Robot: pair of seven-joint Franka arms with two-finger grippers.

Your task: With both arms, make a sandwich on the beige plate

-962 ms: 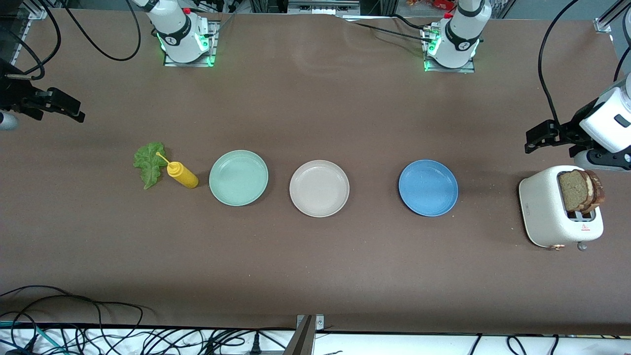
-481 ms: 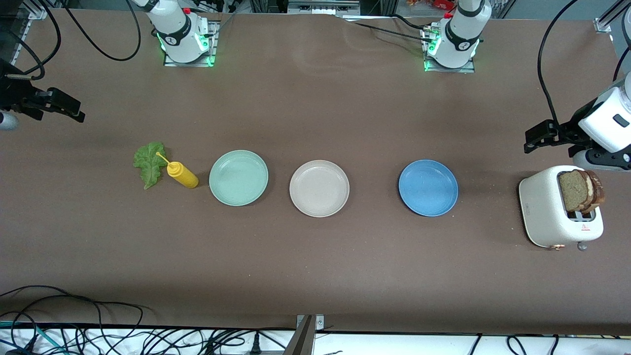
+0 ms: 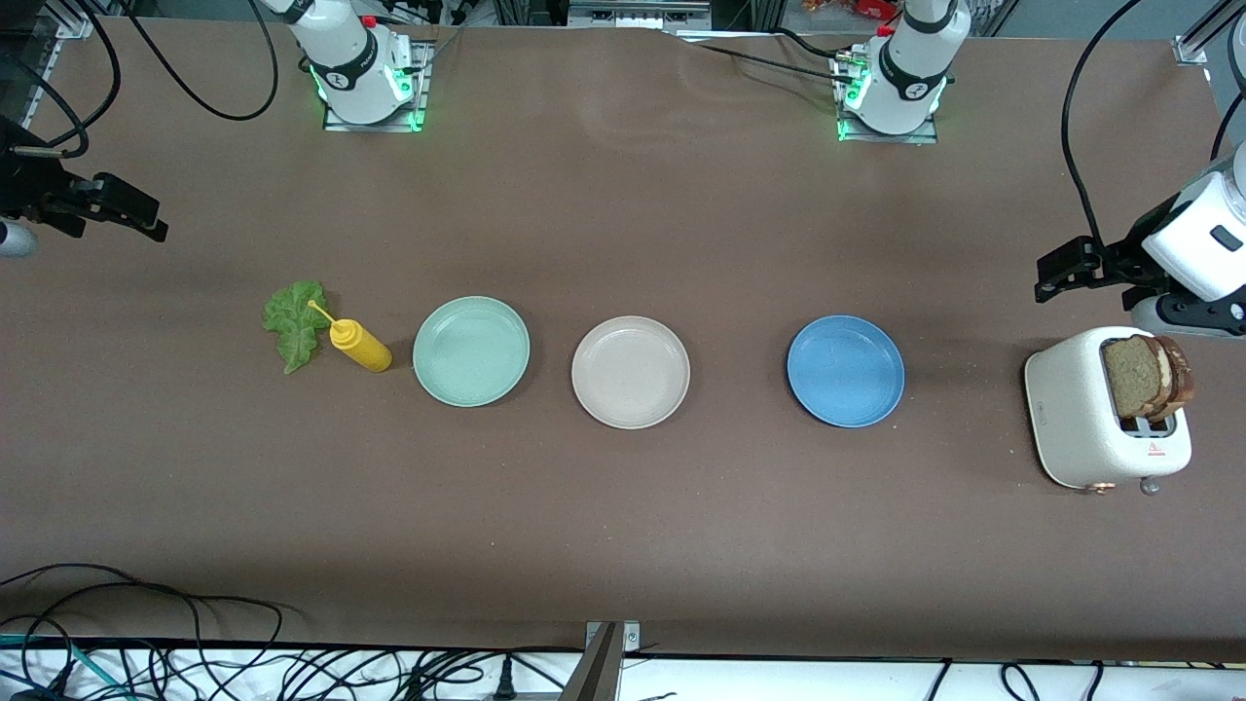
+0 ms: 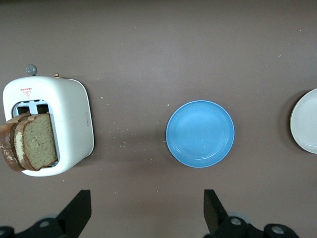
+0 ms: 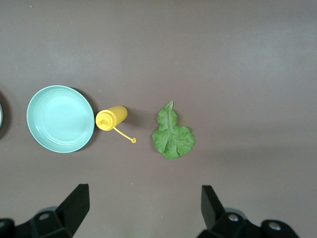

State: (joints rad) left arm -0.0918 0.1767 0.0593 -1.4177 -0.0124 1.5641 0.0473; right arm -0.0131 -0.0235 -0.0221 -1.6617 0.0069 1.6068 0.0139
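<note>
- Beige plate sits bare in the middle of the table, between the mint-green plate and the blue plate.
- Bread slices stand in the white toaster at the left arm's end.
- Lettuce leaf lies beside the yellow squeeze bottle.
- Nothing has moved since a moment ago, so the sandwich is not started.
- Left gripper hangs over the table near the toaster, fingers apart and holding nothing.
- Right gripper hangs over its own end, fingers apart and holding nothing.

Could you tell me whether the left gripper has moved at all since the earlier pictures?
No. The left gripper holds the same spot above the table, just up from the white toaster, open and empty.
</note>
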